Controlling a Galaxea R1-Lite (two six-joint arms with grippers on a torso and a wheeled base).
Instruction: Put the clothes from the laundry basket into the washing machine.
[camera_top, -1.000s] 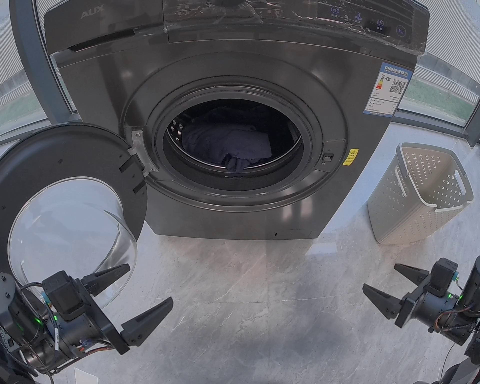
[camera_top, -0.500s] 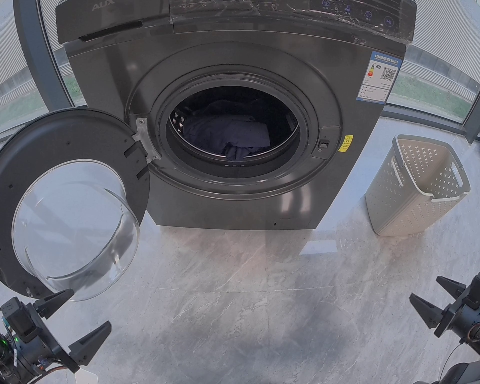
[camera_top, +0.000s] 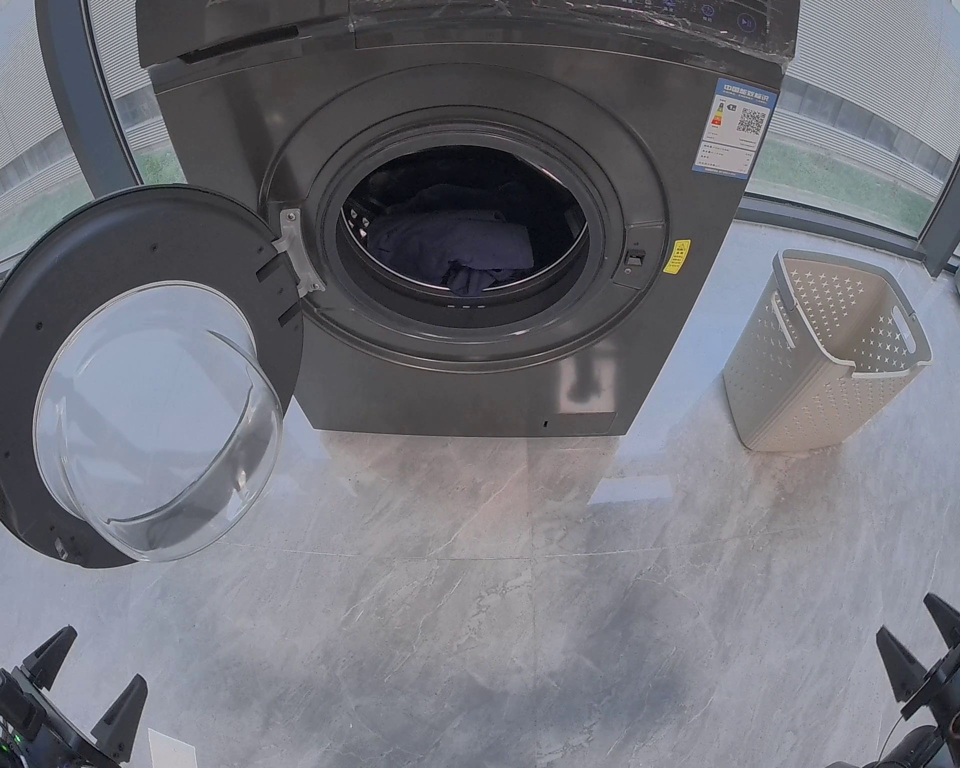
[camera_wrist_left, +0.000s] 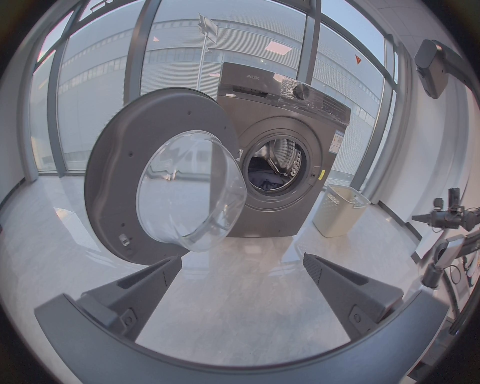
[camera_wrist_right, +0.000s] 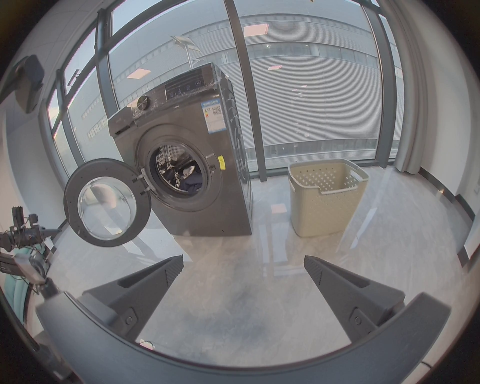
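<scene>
A dark grey washing machine (camera_top: 470, 80) stands ahead with its round door (camera_top: 140, 370) swung wide to the left. Dark blue clothes (camera_top: 450, 250) lie inside the drum, also seen as clothes (camera_wrist_left: 265, 180) and clothes (camera_wrist_right: 187, 182) in the wrist views. The beige laundry basket (camera_top: 825, 350) stands on the floor right of the machine; its inside looks bare. My left gripper (camera_top: 85, 675) is open, low at the front left, well back from the door. My right gripper (camera_top: 925, 640) is open at the front right, with nothing between its fingers.
Grey marble floor (camera_top: 500, 580) stretches between me and the machine. The open door juts out over the floor on the left. Large windows with dark frames (camera_top: 70, 100) stand behind the machine. A white scrap (camera_top: 170, 750) lies by the left gripper.
The view has drawn back from the machine, so it and the basket sit higher and smaller. Both grippers now sit nearer the bottom corners of the view, still open.
</scene>
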